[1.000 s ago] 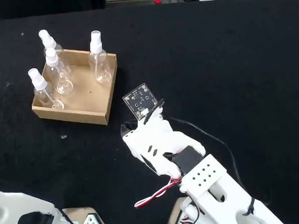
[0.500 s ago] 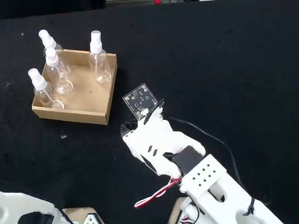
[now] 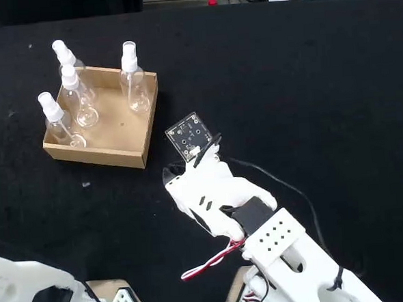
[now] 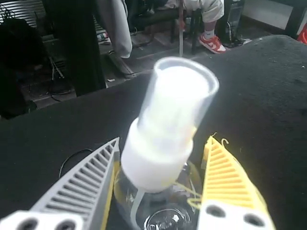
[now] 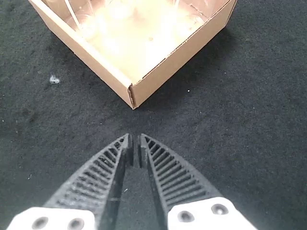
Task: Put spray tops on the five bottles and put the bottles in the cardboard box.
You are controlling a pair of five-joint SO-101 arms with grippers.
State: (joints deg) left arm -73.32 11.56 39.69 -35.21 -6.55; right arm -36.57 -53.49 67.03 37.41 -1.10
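In the high view the cardboard box (image 3: 134,138) sits at the left of the table and holds several clear bottles with white spray tops, one of them in its far right corner (image 3: 134,78). In the left wrist view my left gripper (image 4: 163,143) is shut on another clear bottle (image 4: 165,129) that carries a white spray top under a clear cap. The bottle stands between a grey finger (image 4: 86,177) and a yellow finger (image 4: 223,177). My right gripper (image 5: 134,142) is shut with nothing in it, low over the cloth just short of a corner of the box (image 5: 132,91). The high view places the right gripper (image 3: 169,173) to the right of the box.
Black cloth (image 3: 307,83) covers the table. A small white speck (image 5: 54,79) lies on the cloth beside the box. The left arm's white body (image 3: 18,292) is at the near left corner. The right arm (image 3: 275,242) runs in from the near edge.
The left arm's body at the near left corner has shifted slightly lower in the high view. The right arm, the box and its bottles have not moved.
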